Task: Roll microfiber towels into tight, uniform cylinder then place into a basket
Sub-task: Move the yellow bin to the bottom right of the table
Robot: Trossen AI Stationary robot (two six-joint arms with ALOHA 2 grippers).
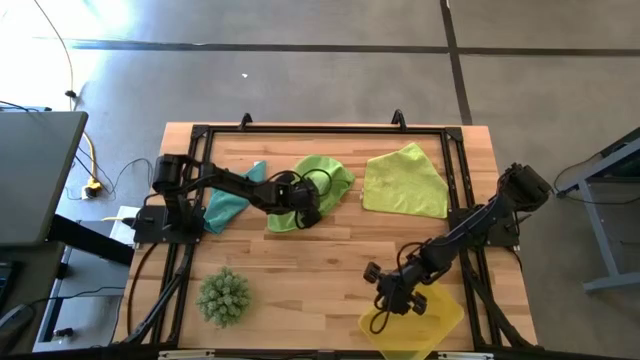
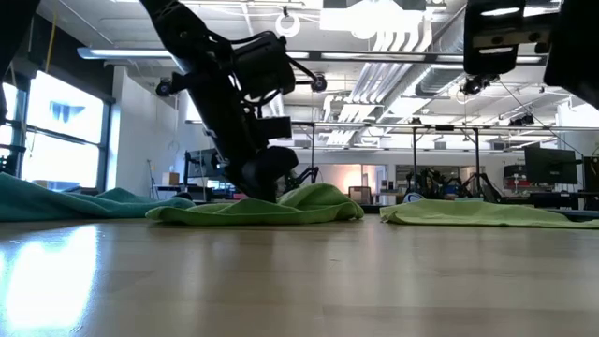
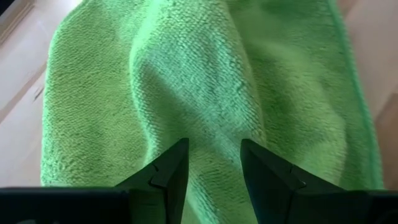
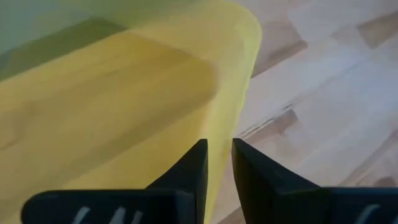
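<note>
Overhead, the left gripper [image 1: 300, 205] rests on a rumpled bright green microfiber towel [image 1: 322, 180] mid-table, its fingers [image 3: 171, 177] spread apart above the cloth. A teal towel [image 1: 232, 200] lies just beside it and a flat pale yellow-green towel [image 1: 405, 182] farther right. The right gripper [image 1: 392, 300] straddles the rim of the translucent yellow plastic basket [image 1: 435, 318] at the table's front right corner, fingers [image 4: 193, 171] slightly parted.

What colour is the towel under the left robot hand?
Bright green. The towel under the left gripper shows best in the left wrist view.

Bright daylight; window glare on floor [image 1: 110, 70]; wrist views soft.
</note>
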